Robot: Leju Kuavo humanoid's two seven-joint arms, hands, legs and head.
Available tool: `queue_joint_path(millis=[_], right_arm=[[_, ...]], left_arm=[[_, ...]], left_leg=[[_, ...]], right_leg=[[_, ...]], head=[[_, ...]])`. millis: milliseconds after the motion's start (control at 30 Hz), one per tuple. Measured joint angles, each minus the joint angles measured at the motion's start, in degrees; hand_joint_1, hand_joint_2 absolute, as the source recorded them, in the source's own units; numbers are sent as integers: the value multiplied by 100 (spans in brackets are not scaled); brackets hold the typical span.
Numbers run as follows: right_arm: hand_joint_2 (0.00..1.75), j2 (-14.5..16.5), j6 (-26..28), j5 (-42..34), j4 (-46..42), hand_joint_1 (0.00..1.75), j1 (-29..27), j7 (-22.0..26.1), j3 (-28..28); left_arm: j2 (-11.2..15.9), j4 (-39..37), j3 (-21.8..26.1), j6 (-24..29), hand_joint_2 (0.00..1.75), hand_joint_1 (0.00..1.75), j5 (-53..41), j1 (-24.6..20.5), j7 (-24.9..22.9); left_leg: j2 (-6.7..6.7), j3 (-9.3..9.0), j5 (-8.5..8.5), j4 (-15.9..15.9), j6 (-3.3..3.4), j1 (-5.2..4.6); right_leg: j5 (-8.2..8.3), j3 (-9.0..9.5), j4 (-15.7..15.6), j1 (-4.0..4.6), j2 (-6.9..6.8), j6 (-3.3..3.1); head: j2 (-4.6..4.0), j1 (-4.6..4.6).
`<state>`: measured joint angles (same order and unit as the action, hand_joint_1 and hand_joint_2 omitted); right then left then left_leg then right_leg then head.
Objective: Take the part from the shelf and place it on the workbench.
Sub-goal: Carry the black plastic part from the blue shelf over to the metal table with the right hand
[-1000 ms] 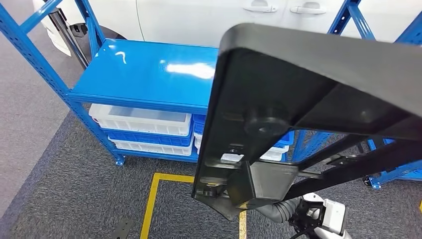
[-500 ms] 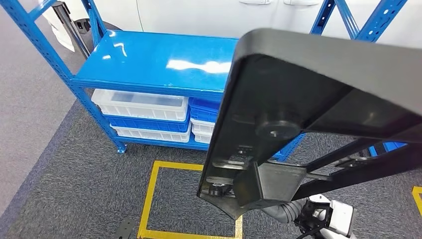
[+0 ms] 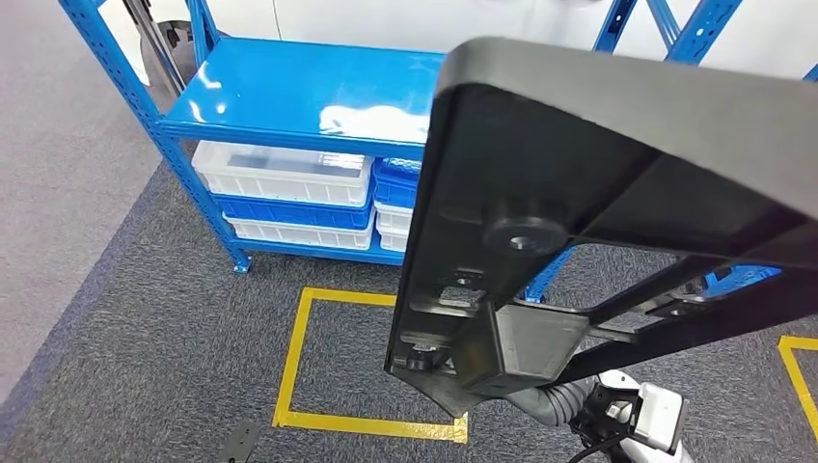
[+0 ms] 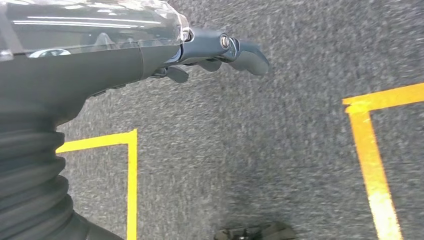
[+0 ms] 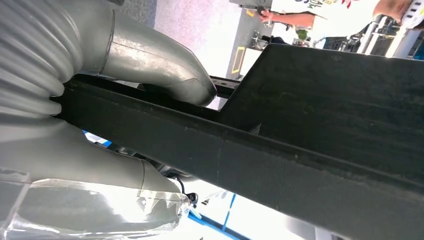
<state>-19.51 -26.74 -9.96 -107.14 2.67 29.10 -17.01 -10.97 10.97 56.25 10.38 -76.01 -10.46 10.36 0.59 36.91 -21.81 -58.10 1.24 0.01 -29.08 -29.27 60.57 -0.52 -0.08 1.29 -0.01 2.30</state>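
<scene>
**Part off the shelf, riding in the right hand**

While the blue shelf (image 3: 309,96) is standing across the carpet with its top board bare, the robot is carrying the black part (image 3: 598,222) high in front of its chest. The right hand (image 5: 125,90) is clamping one of the part's long bars, thumb on one side and the rest of the hand on the other, so the piece is lying directly in that hand and reaching up and away from it. Its long axis is running slantwise, from low near the body up toward the robot's right. The left hand (image 4: 220,50) is hanging over the grey carpet (image 4: 280,150) and its yellow tape lines (image 4: 372,165), fingers open and extended, holding nothing. It is well apart from the part, so the right arm alone is bearing it. No workbench is showing from here; I judge the robot must turn or walk before setting the part down.
</scene>
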Motion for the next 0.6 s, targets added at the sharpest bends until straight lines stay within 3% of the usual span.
queue_joint_path(millis=[67, 133, 167, 200, 267, 300, 333, 367, 433, 500, 533, 600], right_arm=[[175, 5, -10, -13, 5, 175, 50, -12, -2], [175, 17, -18, -34, 15, 175, 76, -16, -7], [175, 26, -21, -45, 20, 175, 87, -18, -9], [175, 36, -24, -57, 24, 175, 97, -19, -11], [175, 48, -34, -72, 30, 175, 110, -21, -14], [175, 50, -40, -74, 34, 175, 109, -23, -16], [175, 52, -43, -75, 37, 175, 109, -24, -17], [175, 55, -42, -77, 40, 175, 106, -25, -19], [175, 58, -28, -79, 41, 175, 101, -27, -21], [175, 58, -5, -75, 40, 175, 95, -29, -21], [175, 58, 5, -70, 39, 175, 94, -33, -21], [175, 59, 10, -63, 39, 175, 91, -40, -22]], left_arm=[[-5, 0, 1, 9, 175, 0, 9, 6, 11], [-4, 0, 2, 12, 175, 0, 10, 22, 20], [-4, 0, 2, 12, 175, 0, 10, 32, 22], [-4, 0, 3, 13, 175, 0, 10, 38, 24], [-3, 0, 3, 14, 175, 0, 10, 40, 26], [-3, 0, 3, 15, 175, 0, 10, 40, 29], [-3, 0, 3, 15, 175, 0, 9, 40, 35], [-3, 0, 3, 19, 175, 0, 8, 38, 43], [-3, 0, 3, 32, 175, 0, -2, 32, 51], [-3, -1, 2, 42, 175, 0, -10, 21, 45], [-4, -1, 2, 42, 175, 0, -12, 16, 43], [-4, -1, 1, 40, 175, 0, -17, 19, 37]], left_leg=[[-2, 41, 104, 2, -64, -1], [-14, 85, 139, 6, -131, 7], [-25, 134, 10, -82, -166, 12], [-34, 211, -238, -288, -200, 20], [-40, 376, -853, -983, -259, 43], [-40, 423, -1030, -1341, -281, 52], [-40, 409, -1055, -1574, -294, 58], [-39, 318, -946, -1639, -298, 63], [-40, -147, -637, -1203, -275, 68], [-44, -762, -687, -378, -215, 49], [-46, -947, -791, -81, -177, 37], [-46, -1008, -843, 123, -92, 17]], right_leg=[[-106, 170, -335, 37, 4, -60], [13, 86, -362, 21, -9, -134], [91, 26, -378, 7, -19, -178], [171, -48, -392, -7, -30, -210], [316, -225, -381, 1, -38, -244], [386, -322, -369, 6, -41, -242], [446, -420, -357, 8, -41, -236], [505, -519, -341, 10, -41, -225], [615, -697, -309, 11, -38, -186], [712, -808, -272, 26, -37, -129], [756, -830, -263, 31, -39, -97], [847, -847, -280, 27, -46, -24]], head=[[1, 1], [1, 0], [1, 0], [1, 0], [1, 1], [1, 1], [1, 1], [1, 1], [1, 1], [1, 1], [1, 0], [1, 1]])
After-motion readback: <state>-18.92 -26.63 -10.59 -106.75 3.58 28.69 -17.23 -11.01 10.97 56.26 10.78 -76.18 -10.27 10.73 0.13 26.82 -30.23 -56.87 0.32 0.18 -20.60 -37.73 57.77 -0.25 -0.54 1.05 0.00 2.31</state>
